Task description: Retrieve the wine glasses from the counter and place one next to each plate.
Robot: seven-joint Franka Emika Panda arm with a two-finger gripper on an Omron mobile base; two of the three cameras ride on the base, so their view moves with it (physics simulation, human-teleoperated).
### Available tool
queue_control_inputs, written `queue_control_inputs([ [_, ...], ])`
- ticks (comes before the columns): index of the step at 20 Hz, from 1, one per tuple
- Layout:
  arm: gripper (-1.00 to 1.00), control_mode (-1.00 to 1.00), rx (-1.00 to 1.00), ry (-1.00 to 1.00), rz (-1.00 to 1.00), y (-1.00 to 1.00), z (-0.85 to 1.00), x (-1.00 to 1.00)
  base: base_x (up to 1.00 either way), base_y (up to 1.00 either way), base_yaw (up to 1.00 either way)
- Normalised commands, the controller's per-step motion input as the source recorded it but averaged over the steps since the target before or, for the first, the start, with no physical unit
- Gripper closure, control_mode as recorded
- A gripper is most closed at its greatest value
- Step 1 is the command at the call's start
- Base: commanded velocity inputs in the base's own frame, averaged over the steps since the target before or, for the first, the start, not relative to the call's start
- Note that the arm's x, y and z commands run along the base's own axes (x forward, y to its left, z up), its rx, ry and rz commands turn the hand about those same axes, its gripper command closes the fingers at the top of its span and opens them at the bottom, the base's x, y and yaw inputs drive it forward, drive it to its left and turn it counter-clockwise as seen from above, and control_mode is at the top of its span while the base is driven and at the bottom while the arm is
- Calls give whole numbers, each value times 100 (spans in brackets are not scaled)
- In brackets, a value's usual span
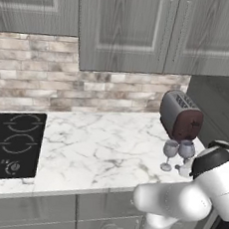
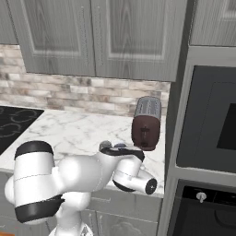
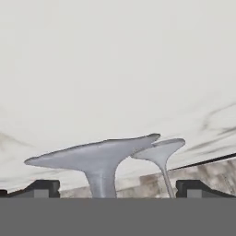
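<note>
White marble worktop (image 1: 98,145) holds two wine glasses (image 1: 177,153) standing upright close together near its right end, just in front of the toaster (image 1: 180,115). A black cooktop (image 1: 11,143) sits far to the left. In the hand view the claw (image 3: 117,188) is wide open, holding nothing, with the nearer glass's round foot (image 3: 94,154) between its tips
</note>
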Motion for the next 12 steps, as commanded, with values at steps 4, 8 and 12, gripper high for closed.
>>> queue_control_inputs([
  [4,100,-100,0,3,-2,0,-4,26,0,0,0],
  [8,100,-100,2,-5,0,-1,0,0,0,0,0],
  [12,100,-100,5,-15,-1,-3,0,-15,0,0,0],
])
